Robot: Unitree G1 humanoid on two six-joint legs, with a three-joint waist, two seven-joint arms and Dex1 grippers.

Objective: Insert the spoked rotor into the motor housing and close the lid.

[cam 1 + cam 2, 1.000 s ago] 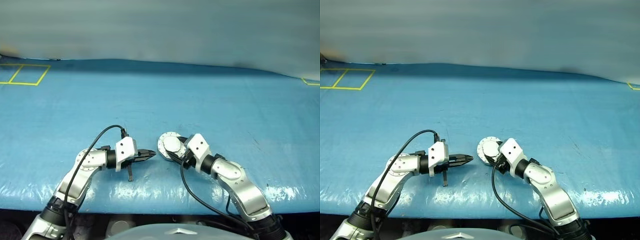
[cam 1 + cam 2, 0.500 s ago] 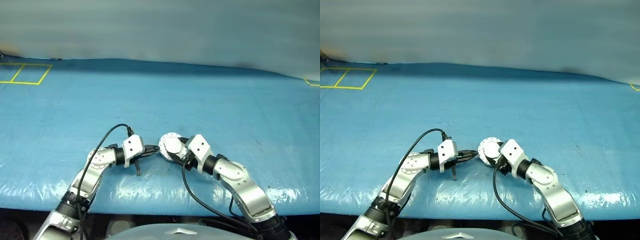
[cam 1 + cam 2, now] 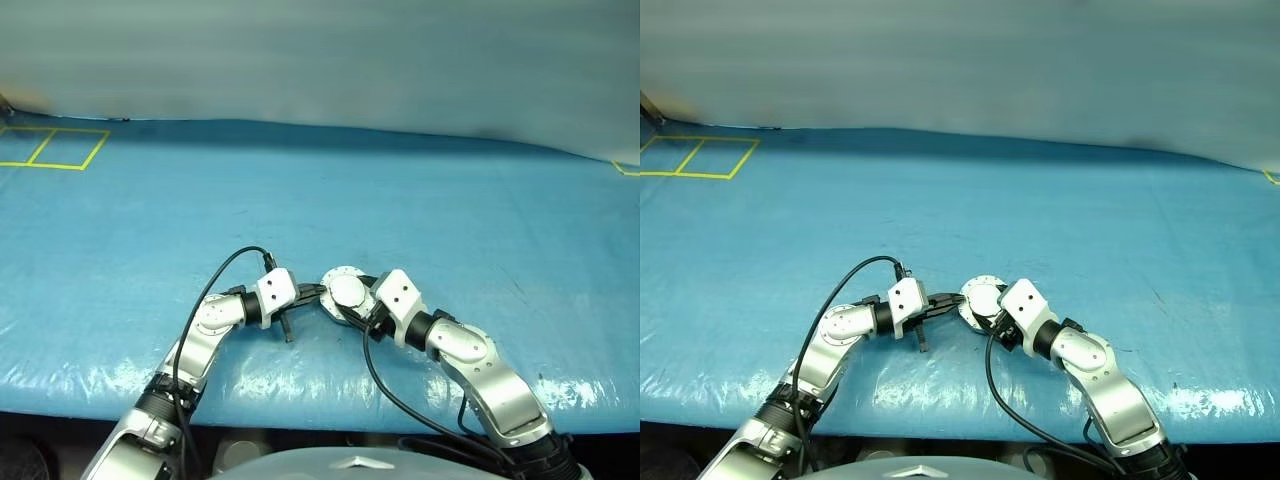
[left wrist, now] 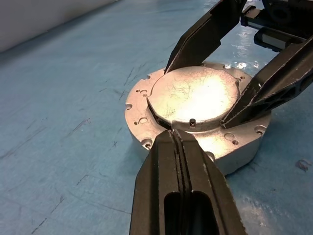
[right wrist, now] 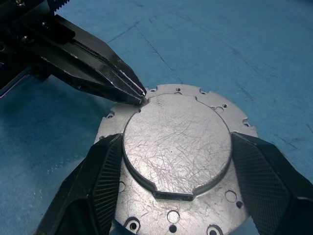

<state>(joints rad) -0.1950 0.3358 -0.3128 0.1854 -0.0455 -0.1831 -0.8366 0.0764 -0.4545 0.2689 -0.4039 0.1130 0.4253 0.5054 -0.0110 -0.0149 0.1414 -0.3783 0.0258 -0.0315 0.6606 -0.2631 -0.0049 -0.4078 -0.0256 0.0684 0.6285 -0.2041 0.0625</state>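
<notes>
Right hand (image 5: 176,161) gripped the motor housing (image 5: 176,147) on the worktop (image 3: 450,200); closed left hand (image 4: 171,134) touched its rim

Two arms of brushed silver-grey metal segments joined by black collars. White blocky housing at each wrist. Black cable looping from forearm up to wrist block on both sides. Left gripper (image 4: 177,134): smooth glossy black tapering fingers, toothed edge near base. Right gripper (image 5: 176,144): broad black fingers (image 5: 100,169) with fine cross-hatched pad texture.
</notes>
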